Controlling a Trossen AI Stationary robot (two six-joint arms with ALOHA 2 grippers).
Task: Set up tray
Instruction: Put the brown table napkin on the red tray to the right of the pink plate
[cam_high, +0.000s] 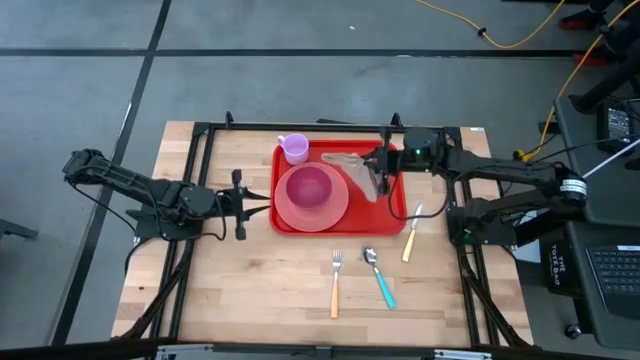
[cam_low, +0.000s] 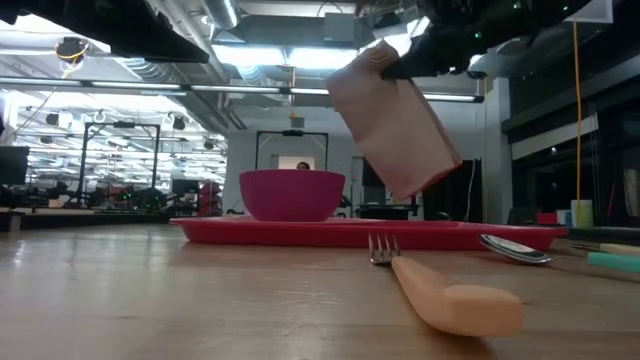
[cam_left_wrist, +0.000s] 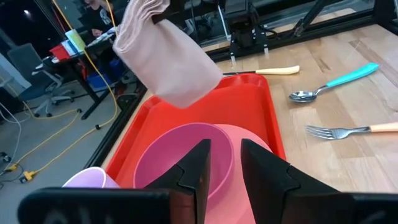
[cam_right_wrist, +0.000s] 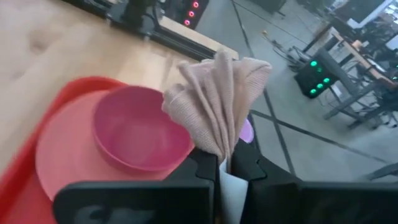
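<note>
Tray (cam_high: 395, 205) setting at the far middle of the table (cam_high: 260, 290), seen from above. The tray, a large flat red plastic rectangle with rounded corners and a low raised rim, lay flat on the wood and carried a round pink plate (cam_high: 335, 212) with a magenta bowl (cam_high: 310, 186) on it; a small lilac cup (cam_high: 294, 148) stood at its far left corner. The right end effector (cam_high: 383, 166) hung above the tray's right half with its fingers pinched together on a beige folded cloth napkin (cam_low: 393, 118), which drooped clear of the tray floor in the low view. The left end effector (cam_high: 243, 204) waited just left of the tray's left rim, its two fingers (cam_left_wrist: 196, 167) slightly parted and holding nothing. On the bare table nearer the viewer lay an orange-handled fork (cam_high: 335, 283) and a teal-handled spoon (cam_high: 380, 276), with a yellow-handled knife (cam_high: 411, 238) just off the tray's right near corner.

Handling, by judgement: the tray looked stiff, light and smooth, so it would probably slide easily on the wood and might shift if nudged. Its low rim offered the only purchase; a pinch over the short left or right edge seemed the sound place to hold it. Loaded as it was, it should be kept level, since the bowl and cup could slip.
</note>
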